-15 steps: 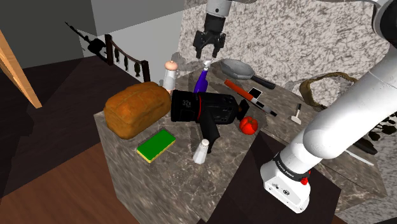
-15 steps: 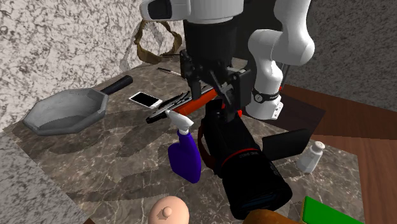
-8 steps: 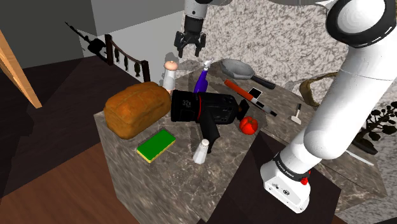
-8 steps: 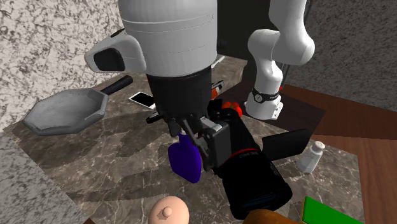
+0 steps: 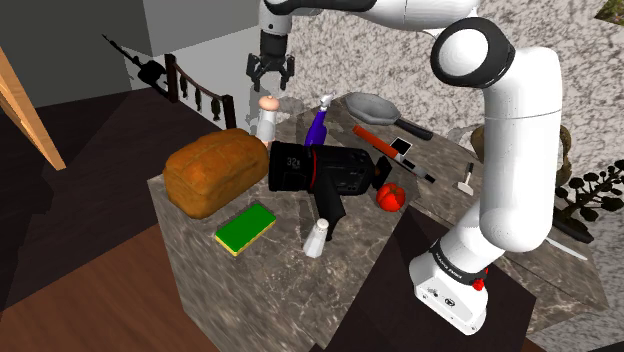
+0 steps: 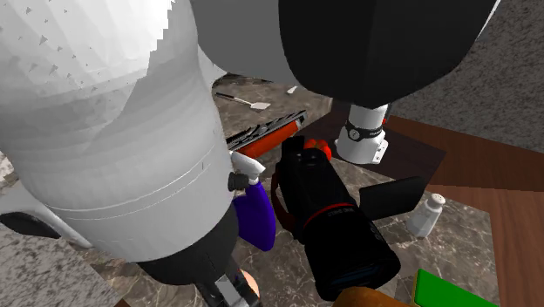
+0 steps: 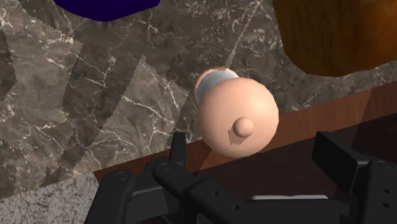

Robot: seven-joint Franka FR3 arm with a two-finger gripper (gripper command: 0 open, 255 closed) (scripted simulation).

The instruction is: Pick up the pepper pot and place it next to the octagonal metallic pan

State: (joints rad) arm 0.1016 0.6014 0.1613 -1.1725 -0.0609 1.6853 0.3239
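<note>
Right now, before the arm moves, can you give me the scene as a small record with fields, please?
gripper: the gripper is open, above the pot, not touching it
pot: the pot stands upright near the counter edge, peach cap, beside the bread
pan: the pan is grey, on the counter, apart from the pot
between pot and pan: a purple bottle
task state: pot not yet picked up

The end effector (image 7: 254, 147) (fingers spread apart) hangs over the peach-capped pepper pot (image 7: 236, 113) on the marble counter (image 7: 95, 95).
</note>
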